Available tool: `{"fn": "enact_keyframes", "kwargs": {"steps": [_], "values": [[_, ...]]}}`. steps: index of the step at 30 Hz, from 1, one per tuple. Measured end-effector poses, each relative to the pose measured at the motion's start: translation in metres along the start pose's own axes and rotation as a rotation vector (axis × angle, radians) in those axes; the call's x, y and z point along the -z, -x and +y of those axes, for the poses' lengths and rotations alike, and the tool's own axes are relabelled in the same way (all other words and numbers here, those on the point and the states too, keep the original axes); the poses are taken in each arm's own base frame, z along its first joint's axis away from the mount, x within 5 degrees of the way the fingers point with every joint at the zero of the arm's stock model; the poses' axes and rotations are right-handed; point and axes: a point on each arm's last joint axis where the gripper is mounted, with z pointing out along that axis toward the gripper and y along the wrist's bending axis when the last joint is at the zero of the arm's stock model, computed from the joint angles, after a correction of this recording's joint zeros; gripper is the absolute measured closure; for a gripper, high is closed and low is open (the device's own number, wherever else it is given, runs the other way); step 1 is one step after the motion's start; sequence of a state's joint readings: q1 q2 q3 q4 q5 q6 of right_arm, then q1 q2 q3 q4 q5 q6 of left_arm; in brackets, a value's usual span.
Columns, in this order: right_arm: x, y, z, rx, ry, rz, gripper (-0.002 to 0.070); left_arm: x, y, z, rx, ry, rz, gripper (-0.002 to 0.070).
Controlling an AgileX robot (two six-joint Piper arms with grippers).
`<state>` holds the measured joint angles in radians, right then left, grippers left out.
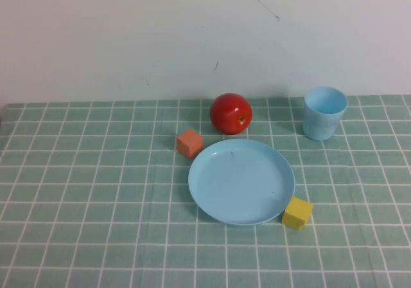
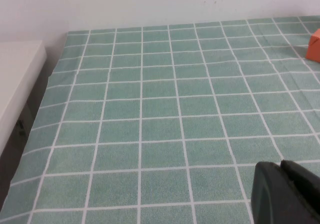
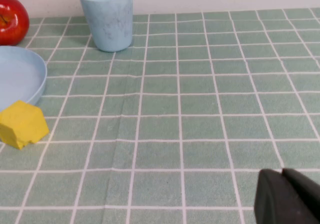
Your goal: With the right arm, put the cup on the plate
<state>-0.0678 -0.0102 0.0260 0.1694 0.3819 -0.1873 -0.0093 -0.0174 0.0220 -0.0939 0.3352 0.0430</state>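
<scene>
Green checked tablecloth (image 1: 96, 191), cup (image 1: 324, 112) upright beyond plate (image 1: 241, 180), hands (image 2: 287, 194) (image 3: 290, 196) low, grip unclear.

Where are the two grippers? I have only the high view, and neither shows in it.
Observer: The right gripper shows in its wrist view, over the tablecloth, apart from the cup.
Operator: What lies between them?
Observer: Only tablecloth; the yellow block and the plate sit off to one side.
Operator: And the left gripper?
Observer: The left gripper is also over cloth, with the orange block far off.
</scene>
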Motion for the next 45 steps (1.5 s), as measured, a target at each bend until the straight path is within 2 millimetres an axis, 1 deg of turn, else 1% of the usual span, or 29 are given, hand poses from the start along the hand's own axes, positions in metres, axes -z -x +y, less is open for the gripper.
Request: {"fn": "enact_keyframes", "kwargs": {"steps": [45], "values": [[0.0000, -0.0001, -0.0008, 0.028, -0.009, 0.002, 0.0679, 0.0000, 0.0000, 0.0000, 0.002, 0.000, 0.000, 0.0678]]}}
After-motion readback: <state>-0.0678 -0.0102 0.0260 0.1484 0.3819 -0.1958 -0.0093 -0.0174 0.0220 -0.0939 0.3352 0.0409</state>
